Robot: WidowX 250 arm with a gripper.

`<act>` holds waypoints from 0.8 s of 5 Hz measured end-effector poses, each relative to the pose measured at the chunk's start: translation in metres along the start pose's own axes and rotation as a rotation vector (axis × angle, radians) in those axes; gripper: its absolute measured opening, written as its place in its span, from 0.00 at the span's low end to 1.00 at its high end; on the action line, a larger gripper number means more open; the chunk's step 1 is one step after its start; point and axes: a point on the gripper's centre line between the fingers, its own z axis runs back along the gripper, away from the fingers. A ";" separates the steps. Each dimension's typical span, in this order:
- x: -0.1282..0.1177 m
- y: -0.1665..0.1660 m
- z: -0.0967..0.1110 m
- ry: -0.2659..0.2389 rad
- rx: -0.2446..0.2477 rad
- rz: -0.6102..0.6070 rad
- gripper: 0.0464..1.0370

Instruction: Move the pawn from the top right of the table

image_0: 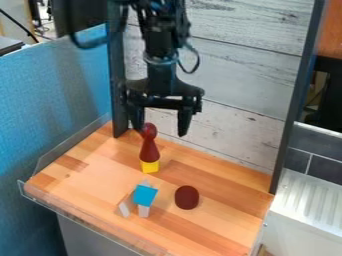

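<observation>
1. End effector (161, 131): open, fingers (184, 121) spread, nothing gripped. Hangs upper centre of the frame.
2. Pawn (149, 151): dark red, upright, just left of frame centre, so not really top right. Looks stacked on the yellow block (150, 166); can't confirm contact.
3. Step in hand, my read: back away from the pawn. Head overlaps the finger on the frame's left, so keep the fingers clear of the pawn while rising. Depth is ambiguous; rise slowly.
4. Keep off the body below the head, stay open. It tapers, so a high pinch may slip or tip it. Stay above the yellow block, lift straight up.
5. Edges: plank wall (234, 127) and dark post (119, 95) sit behind; watch the housing there. Clear rim (87, 217) along the lower left of the counter (230, 187).
6. Room: best to the right of the pawn. Lower centre has the blue block (145, 195) and dark round thing (187, 197); pass high over those.
</observation>
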 end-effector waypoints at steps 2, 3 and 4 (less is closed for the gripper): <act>0.038 0.010 -0.040 0.003 0.075 0.108 0.96; 0.058 0.017 -0.060 -0.019 0.121 0.166 0.96; 0.071 0.031 -0.074 -0.019 0.147 0.229 0.96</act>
